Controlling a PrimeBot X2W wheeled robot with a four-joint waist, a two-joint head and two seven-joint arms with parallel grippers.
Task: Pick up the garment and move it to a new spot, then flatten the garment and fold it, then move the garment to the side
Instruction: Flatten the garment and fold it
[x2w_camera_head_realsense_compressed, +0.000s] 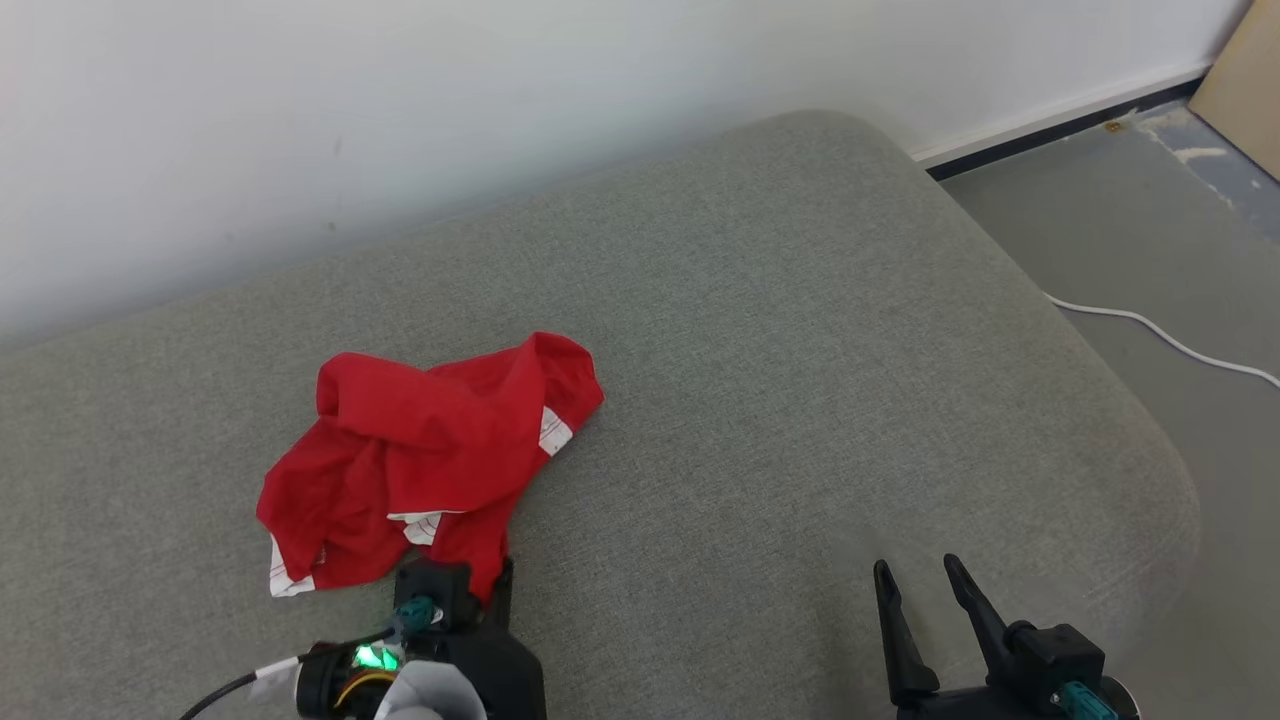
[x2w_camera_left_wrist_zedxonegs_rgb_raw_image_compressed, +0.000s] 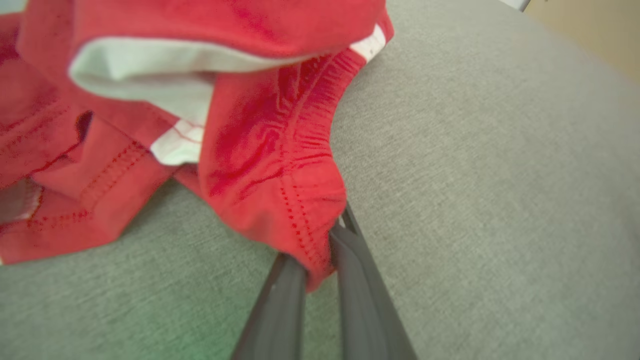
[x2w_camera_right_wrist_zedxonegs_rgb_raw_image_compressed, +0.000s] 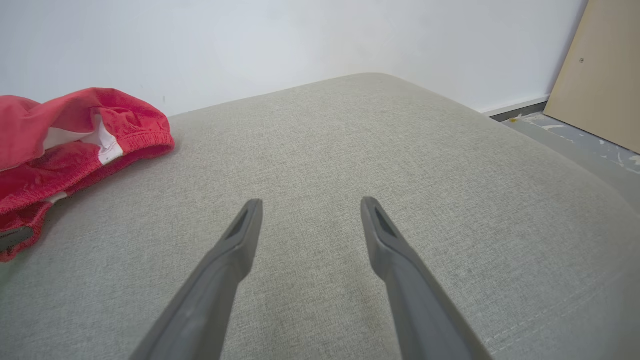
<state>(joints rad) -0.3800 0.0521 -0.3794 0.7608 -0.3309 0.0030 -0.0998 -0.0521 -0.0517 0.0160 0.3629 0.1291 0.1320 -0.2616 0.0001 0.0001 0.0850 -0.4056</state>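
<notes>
Your left claw (x2w_camera_left_wrist_zedxonegs_rgb_raw_image_compressed: 320, 247) grips a hem of the crumpled red-and-white cloth garment (x2w_camera_head_realsense_compressed: 430, 450), left of centre near the front edge of the grey fabric cushion (x2w_camera_head_realsense_compressed: 800, 330). Your right claw (x2w_camera_head_realsense_compressed: 915, 565) stands apart by its front right corner.

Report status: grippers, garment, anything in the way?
Left gripper shut on garment hem. Right gripper open over sofa. Garment crumpled on sofa. No obstruction seen.
</notes>
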